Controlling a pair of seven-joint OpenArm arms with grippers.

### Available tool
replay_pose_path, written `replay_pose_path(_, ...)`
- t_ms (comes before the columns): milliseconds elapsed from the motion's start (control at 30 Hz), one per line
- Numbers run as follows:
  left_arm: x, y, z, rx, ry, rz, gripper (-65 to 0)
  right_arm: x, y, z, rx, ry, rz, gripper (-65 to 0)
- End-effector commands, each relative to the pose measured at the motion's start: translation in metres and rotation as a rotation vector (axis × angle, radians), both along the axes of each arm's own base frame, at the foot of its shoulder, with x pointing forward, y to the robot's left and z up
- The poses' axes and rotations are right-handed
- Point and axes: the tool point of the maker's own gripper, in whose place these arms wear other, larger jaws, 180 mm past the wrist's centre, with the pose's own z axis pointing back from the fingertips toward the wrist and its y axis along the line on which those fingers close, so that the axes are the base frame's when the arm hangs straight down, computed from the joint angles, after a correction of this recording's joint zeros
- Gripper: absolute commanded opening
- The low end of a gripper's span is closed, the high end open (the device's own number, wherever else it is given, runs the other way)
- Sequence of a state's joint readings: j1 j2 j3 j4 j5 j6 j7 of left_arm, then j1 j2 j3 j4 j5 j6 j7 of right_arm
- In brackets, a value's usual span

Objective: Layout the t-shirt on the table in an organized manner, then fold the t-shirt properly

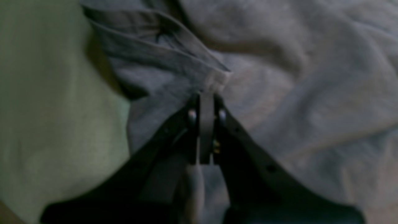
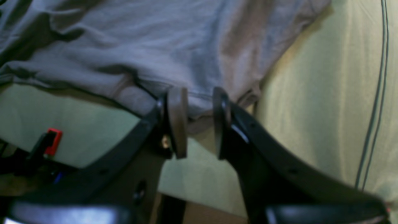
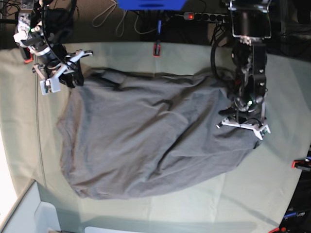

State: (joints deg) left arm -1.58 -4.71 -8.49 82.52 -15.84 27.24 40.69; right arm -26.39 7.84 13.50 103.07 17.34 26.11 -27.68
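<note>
The dark grey t-shirt lies spread and wrinkled across the middle of the table. My left gripper is at the shirt's right edge. In the left wrist view the left gripper is shut on a folded hem of the t-shirt, and cloth hangs between the fingers. My right gripper is at the shirt's far left corner. In the right wrist view the right gripper is open, with the t-shirt hem lying between its two pads.
Red clamps sit at the far table edge, the right edge and in the right wrist view. A thin cable runs over the table cloth. A white bin stands at the front left corner.
</note>
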Motion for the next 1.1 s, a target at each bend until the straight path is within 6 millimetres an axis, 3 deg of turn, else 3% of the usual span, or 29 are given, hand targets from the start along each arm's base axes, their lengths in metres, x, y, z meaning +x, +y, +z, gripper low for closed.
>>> replay_pose_path(0,0.007,0.004,0.019,0.018,-0.061,0.005,-65.0,0.006,-0.001,0.01,0.005,-0.041,0.0,-50.2)
replay_pose_path(200,-0.037,0.046,0.04,-0.026,-0.133,0.185,-65.0,0.004,-0.001,0.009,0.004,-0.037,0.0,-49.9)
replay_pose_path(367,-0.081,0.086,0.039,-0.116,-0.153,0.35,-65.0,0.001,0.001,0.007,0.008,-0.027,0.004,-49.7)
replay_pose_path(467,-0.102,0.113,0.04,-0.158,-0.175,0.448,-65.0,-0.009,0.005,0.0,0.021,0.001,0.002,-45.1)
replay_pose_path(700,-0.111,0.146,0.044,-0.198,-0.202,0.512,-65.0,-0.018,0.027,-0.006,0.076,0.022,0.002,-25.8)
replay_pose_path(867,-0.111,0.147,0.035,-0.223,-0.187,0.526,-65.0,-0.018,0.028,-0.018,0.099,0.046,-0.021,-25.0)
replay_pose_path(1067,-0.111,0.144,0.032,-0.231,-0.181,0.527,-65.0,-0.025,0.023,-0.058,0.124,0.147,-0.053,-25.0)
